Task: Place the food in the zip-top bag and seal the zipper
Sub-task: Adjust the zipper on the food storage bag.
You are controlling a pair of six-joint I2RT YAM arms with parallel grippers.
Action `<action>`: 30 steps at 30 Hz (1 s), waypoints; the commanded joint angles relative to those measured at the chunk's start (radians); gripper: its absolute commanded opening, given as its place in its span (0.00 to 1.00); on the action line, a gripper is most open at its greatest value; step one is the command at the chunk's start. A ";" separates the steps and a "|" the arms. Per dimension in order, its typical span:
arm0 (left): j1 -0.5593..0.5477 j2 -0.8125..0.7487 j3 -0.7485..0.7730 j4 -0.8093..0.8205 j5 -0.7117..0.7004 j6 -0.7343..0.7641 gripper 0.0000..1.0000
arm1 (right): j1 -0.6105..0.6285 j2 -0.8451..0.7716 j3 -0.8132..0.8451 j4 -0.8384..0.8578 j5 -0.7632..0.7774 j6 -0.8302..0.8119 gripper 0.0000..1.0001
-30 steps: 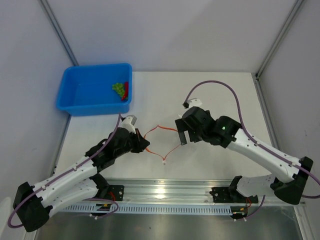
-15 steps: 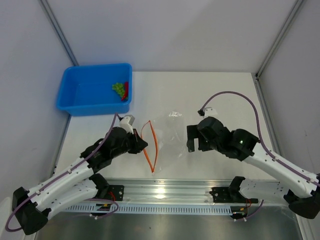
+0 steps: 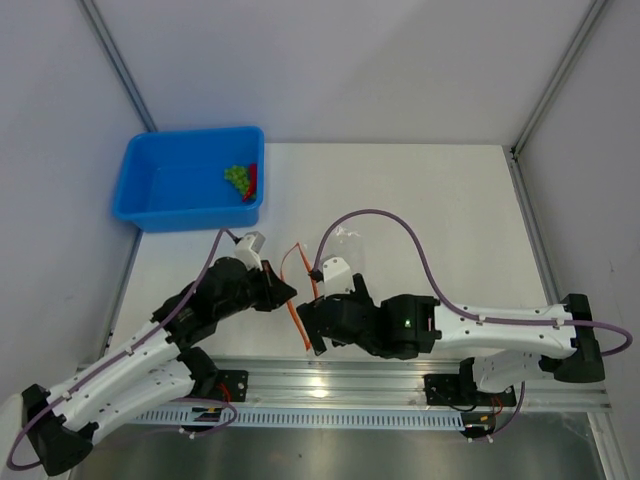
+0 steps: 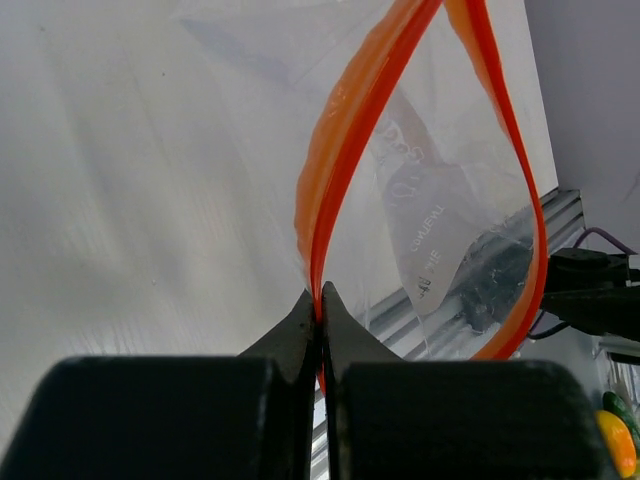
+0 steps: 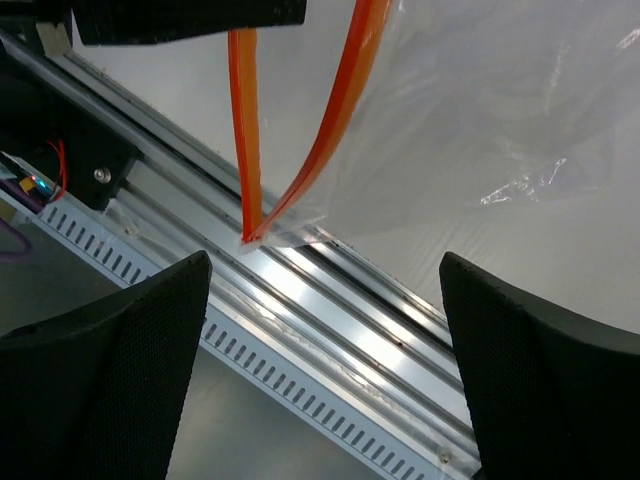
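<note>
The clear zip-top bag (image 3: 350, 262) hangs from my left gripper above the white table between the arms, its mouth toward the left arm. Its red-orange zipper (image 3: 296, 300) stands open in a narrow loop. My left gripper (image 3: 287, 291) is shut on one side of the zipper (image 4: 345, 130), with the strip pinched between the fingertips. My right gripper (image 3: 314, 335) is open and empty, hovering over the near end of the zipper (image 5: 248, 225) above the rail. The light-green grapes (image 3: 237, 176) and the slim red piece (image 3: 251, 181) lie in the blue tub. I cannot make out the flat darker-green piece.
The blue tub (image 3: 160, 205) stands at the back left of the table. The aluminium rail (image 5: 380, 340) runs along the near table edge, right under my right gripper. Purple cables (image 3: 400, 220) loop above the right arm.
My right arm has swung from the bag's right side to the near end of the zipper by the rail. The zipper loop has narrowed. My left gripper keeps its hold.
</note>
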 commanded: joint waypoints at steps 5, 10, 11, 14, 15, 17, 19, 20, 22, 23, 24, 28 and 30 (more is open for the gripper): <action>-0.015 -0.067 0.009 -0.012 0.043 -0.035 0.01 | -0.022 0.050 0.031 0.147 0.085 0.005 0.80; -0.013 -0.085 0.013 -0.026 0.069 -0.023 0.00 | -0.069 0.099 0.037 0.195 0.068 -0.012 0.56; -0.013 -0.087 0.015 -0.026 0.074 -0.021 0.01 | -0.077 0.102 0.037 0.202 0.053 -0.016 0.55; -0.015 -0.089 0.004 -0.015 0.089 -0.013 0.01 | -0.105 0.111 0.033 0.224 0.037 -0.028 0.53; -0.015 -0.087 0.002 -0.006 0.090 -0.010 0.01 | -0.112 0.113 0.031 0.227 0.037 -0.031 0.46; -0.015 -0.089 0.001 0.000 0.100 -0.003 0.01 | -0.128 0.113 0.025 0.226 0.037 -0.033 0.40; -0.015 -0.089 0.004 0.008 0.104 0.005 0.00 | -0.152 0.108 0.013 0.227 0.034 -0.038 0.15; -0.013 -0.087 0.010 0.008 0.106 0.017 0.01 | -0.160 0.103 0.008 0.229 0.034 -0.038 0.07; -0.013 -0.076 0.039 -0.012 0.101 0.040 0.01 | -0.178 0.096 -0.006 0.241 0.014 -0.047 0.00; -0.015 -0.070 0.047 -0.023 0.083 0.048 0.02 | -0.181 0.090 -0.007 0.245 0.011 -0.051 0.00; -0.015 -0.064 0.086 -0.040 0.065 0.054 0.07 | -0.184 0.085 -0.009 0.246 0.013 -0.050 0.00; -0.012 -0.050 0.163 -0.109 -0.098 0.082 0.65 | -0.214 0.068 0.002 0.242 -0.024 -0.073 0.00; -0.007 -0.043 0.196 -0.124 -0.181 0.114 0.76 | -0.232 0.061 0.023 0.218 -0.030 -0.087 0.00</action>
